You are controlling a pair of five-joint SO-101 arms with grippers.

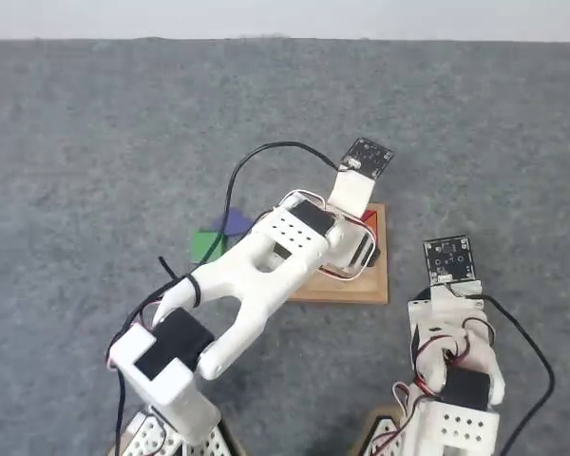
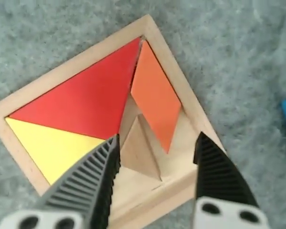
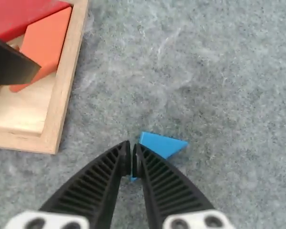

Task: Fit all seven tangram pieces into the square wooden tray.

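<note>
Imo step = seat pale triangle point(image 2: 142, 152) in tray point(image 2: 66, 73): slide it flat vs orange piece point(image 2: 155, 95), don't bump red one point(image 2: 86, 100). L gripper point(image 2: 157, 138) is over tray, jaws wide apart, holding nothing, pale triangle btwn them. R gripper point(image 3: 131, 147) is just outside tray, jaws closed, tips on blue triangle point(image 3: 163, 144); can't tell if pinched

Grey felt table point(image 1: 95, 142) carries the wooden tray point(image 1: 361, 290), blue triangle point(image 3: 162, 144), green piece point(image 1: 207, 246).
</note>
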